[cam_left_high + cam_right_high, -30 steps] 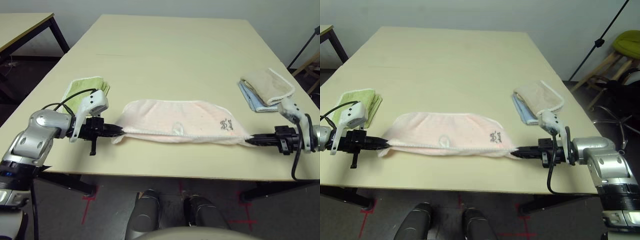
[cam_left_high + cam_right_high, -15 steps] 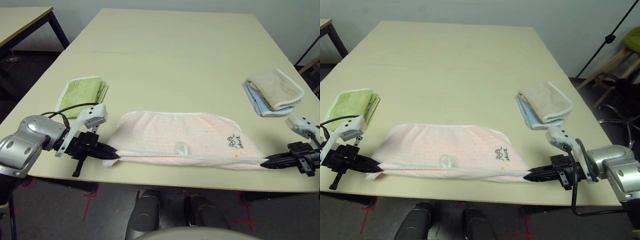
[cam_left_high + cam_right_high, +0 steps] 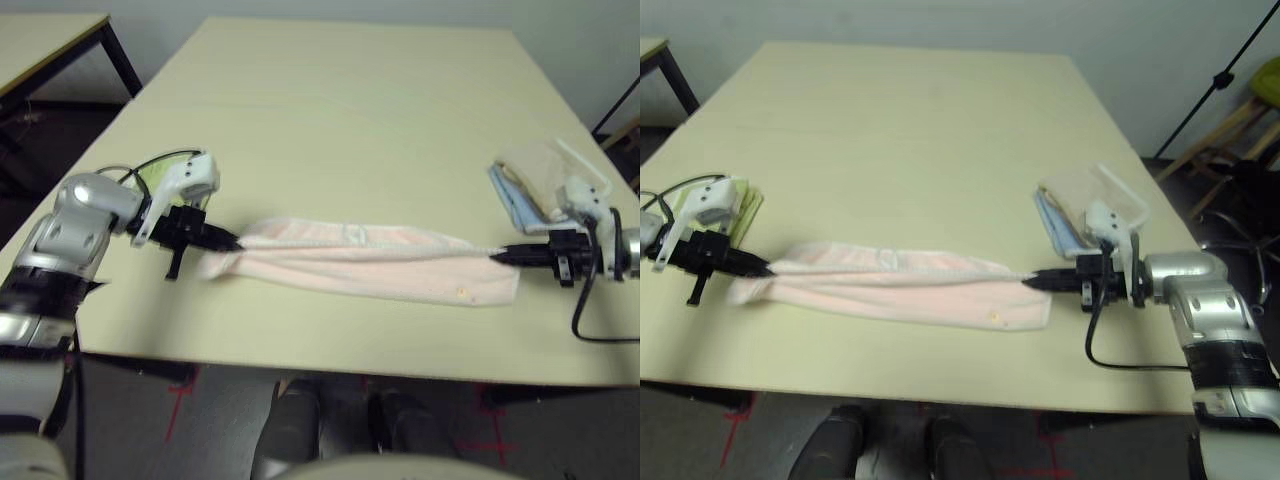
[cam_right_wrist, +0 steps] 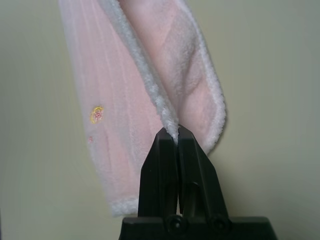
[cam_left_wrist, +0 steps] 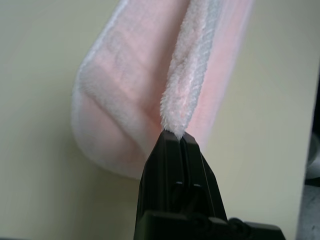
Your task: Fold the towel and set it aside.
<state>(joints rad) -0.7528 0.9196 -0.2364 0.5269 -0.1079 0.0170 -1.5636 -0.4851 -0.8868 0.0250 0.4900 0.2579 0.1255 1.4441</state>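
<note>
Pink, fluffy and edged in white piping, the terry towel (image 3: pixel 365 262) lies as a long narrow band across the near part of the pale wooden desk (image 3: pixel 340 110) in the left eye view. The left tool (image 3: pixel 232 243) is clamped on one end of its upper edge and the right tool (image 3: pixel 497 257) on the other, so that edge runs taut between them while the rest sags onto the desk. Holding both ends at once looks meant to keep the edge straight, so the fold lands even. A folded green terry towel (image 3: pixel 155 172) sits just behind the left tool, partly hidden by it.

From the right eye view, a folded beige towel (image 3: pixel 1080 192) lies on a light-blue one (image 3: pixel 1055 227) at the desk's right side, just behind the right arm and apart from the pink towel; they seem already set aside, clear of the folding.

Along the left wrist view, the black fingers (image 5: pixel 162 165) are pressed together with a tuft of the piped edge pinched at their tips. The cloth beyond hangs doubled in a soft loop, which suggests the lengthwise fold is under way.

Along the right wrist view, the black fingers (image 4: pixel 160 160) are likewise closed on the white edging, right at the corner. A small yellowish spot (image 4: pixel 96 114) marks the layer beneath.
</note>
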